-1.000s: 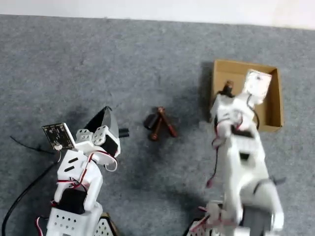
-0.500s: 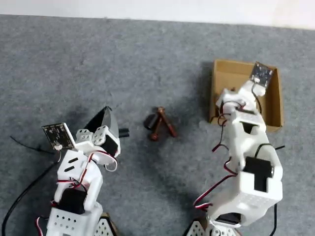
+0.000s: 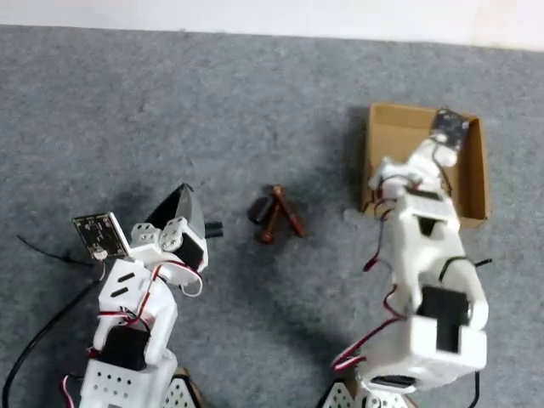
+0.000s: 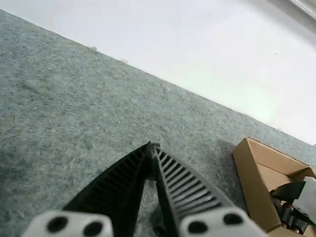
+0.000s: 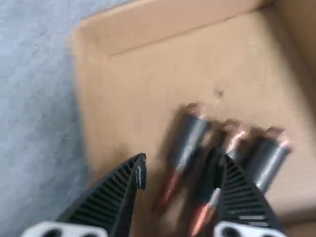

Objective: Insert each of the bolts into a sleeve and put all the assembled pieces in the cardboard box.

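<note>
Grey carpet (image 3: 127,102) is your work surface, with the shallow brown cardboard box (image 3: 384,136) at two o'clock. Your right gripper (image 5: 182,163) hangs spread open inside it, over three copper bolts in dark sleeves (image 5: 190,133) lying side by side. Your left gripper (image 4: 153,147), at eight o'clock, is pressed together on nothing. Two bare copper bolts (image 3: 282,212) and a black sleeve (image 3: 258,210) lie heaped at centre. Lift out carelessly and a finger may snag the box wall or drag a piece; the crossed bolts may roll when nudged.
</note>
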### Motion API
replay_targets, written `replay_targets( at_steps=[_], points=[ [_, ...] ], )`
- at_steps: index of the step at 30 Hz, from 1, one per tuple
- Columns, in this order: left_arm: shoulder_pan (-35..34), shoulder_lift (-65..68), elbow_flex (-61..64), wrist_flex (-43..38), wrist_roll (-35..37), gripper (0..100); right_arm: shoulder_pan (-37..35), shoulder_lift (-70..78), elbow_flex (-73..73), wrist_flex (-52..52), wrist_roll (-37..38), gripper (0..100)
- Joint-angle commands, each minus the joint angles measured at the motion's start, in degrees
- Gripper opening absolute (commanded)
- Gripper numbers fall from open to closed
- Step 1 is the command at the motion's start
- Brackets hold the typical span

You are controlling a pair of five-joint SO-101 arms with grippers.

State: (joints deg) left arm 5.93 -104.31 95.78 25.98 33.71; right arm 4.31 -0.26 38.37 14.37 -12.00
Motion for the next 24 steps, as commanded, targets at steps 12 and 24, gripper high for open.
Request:
replay_targets(
  at_steps=[12,24],
  points=[
    [-0.8,-0.2,1.5,-0.2,-0.1,1,-20.7,-39.3,26.9,0.2,15.0,20.3],
    [-9.2,-0.4,0.6,-0.4,0.4,1,-29.9,-36.1,30.0,0.2,17.0,20.2]
  ],
)
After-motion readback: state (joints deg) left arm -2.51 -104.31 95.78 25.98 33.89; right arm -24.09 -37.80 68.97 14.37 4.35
